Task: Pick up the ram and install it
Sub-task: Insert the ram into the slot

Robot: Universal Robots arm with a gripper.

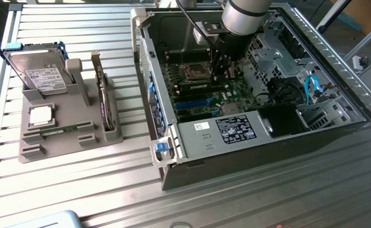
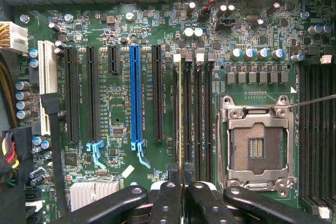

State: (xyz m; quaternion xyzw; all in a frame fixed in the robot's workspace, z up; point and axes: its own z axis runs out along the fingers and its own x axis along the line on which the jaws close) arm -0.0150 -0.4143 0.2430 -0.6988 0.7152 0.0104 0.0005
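One ram stick [image 2: 181, 114] is seen edge-on in the wrist view as a thin green-yellow strip. It is held upright between the two inner fingers [image 2: 167, 199] of the gripper [image 2: 181, 190], which is closed narrowly on the stick's end. The stick is lined up with the outermost of the four black memory slots [image 2: 197, 114], the one farthest from the processor socket [image 2: 257, 148] and nearest the long black card slots. Whether it is fully seated in that slot cannot be told.

Beyond those card slots on the green motherboard [image 2: 115, 35], a blue slot [image 2: 135, 93] and a white slot [image 2: 46, 77] are seen, all running parallel to the stick.

In the exterior view the gripper [image 1: 222, 73] is found in the upper middle of the frame. It is lowered from the grey robot arm [image 1: 246, 14] into the open computer case [image 1: 337, 61], directly above the motherboard. A silver cover with a black label [image 1: 236, 129] is seen just below it in the frame, and a blue cable [image 1: 309, 88] lies towards the exterior view's right.

A second ram stick [image 1: 68, 129] is stood on its long edge in a grey holder [image 1: 52, 142] at the exterior view's left, well apart from the case. In the same holder a hard drive [image 1: 43, 73] with a white label is propped at the upper left, and a wider card [image 1: 102, 95] is stood on edge along the side nearest the case. Everything is set on a slatted metal table [image 1: 77, 28].
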